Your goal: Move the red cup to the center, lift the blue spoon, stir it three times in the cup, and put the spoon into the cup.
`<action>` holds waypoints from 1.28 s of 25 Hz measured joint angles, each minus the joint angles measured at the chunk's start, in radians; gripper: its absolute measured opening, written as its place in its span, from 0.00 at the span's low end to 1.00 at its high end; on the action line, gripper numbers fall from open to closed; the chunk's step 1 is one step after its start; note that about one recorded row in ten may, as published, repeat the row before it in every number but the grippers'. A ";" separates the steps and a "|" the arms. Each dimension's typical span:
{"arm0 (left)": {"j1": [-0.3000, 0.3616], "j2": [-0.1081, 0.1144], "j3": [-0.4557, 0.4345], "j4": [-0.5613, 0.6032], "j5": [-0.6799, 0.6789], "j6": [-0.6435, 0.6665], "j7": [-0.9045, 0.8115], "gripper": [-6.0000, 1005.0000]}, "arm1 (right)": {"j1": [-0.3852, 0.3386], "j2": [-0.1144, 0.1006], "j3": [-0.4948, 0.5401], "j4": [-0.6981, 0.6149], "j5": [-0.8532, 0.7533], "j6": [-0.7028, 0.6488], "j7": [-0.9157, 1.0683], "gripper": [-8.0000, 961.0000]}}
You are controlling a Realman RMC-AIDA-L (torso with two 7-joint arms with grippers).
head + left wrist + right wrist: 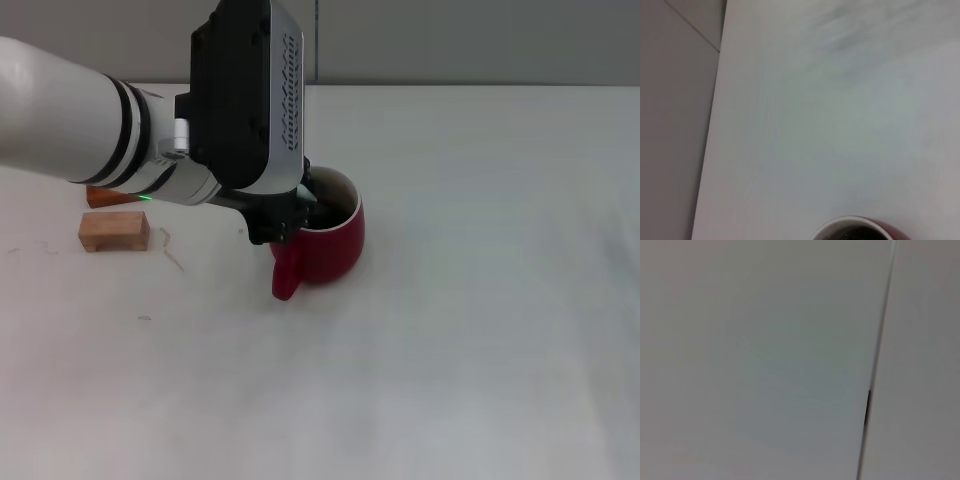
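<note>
Your head view shows the left gripper [290, 222] lowered over the near-left rim of the red cup [335, 245], its black housing covering part of the cup's mouth. The fingertips sit at or just inside the rim, and the housing hides them, so you cannot tell whether they are spread, narrowed, or holding anything. The blue spoon cannot be made out in any view. The cup stands upright on the white table [480, 330], directly under and just right of the gripper, with its red handle [287, 275] pointing toward you, below the gripper's tip.

Left of the gripper, on the near side of the arm's white forearm, a tan wooden block [114, 231] lies flat on the table, and an orange-red block [102, 196] shows partly behind it, tucked under the arm.

Your left wrist view adds only a sliver: the cup's cream rim and dark inside [855, 231] at the frame edge, with bare table beyond and the table's far edge. None of the gripper's own fingers appear there.

Your right wrist view shows only plain grey surfaces and a thin seam; the right gripper is not seen in any view.
</note>
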State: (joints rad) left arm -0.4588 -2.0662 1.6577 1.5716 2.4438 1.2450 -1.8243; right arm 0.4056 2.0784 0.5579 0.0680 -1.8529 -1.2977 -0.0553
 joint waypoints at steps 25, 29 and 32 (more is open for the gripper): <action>0.077 0.003 -0.501 -0.296 -0.874 -0.320 0.240 0.40 | 0.008 -0.001 0.030 -0.010 0.008 0.007 0.000 0.62; 0.067 0.004 -0.649 -0.539 -1.220 -0.302 0.482 0.40 | 0.005 -0.001 0.056 -0.029 0.009 0.002 -0.001 0.62; 0.067 0.003 -0.685 -0.684 -1.411 -0.298 0.704 0.40 | 0.001 -0.001 0.072 -0.036 0.009 -0.011 -0.022 0.62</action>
State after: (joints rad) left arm -0.3914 -2.0632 0.9729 0.8876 1.0330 0.9466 -1.1201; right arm 0.4063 2.0770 0.6301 0.0323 -1.8437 -1.3088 -0.0769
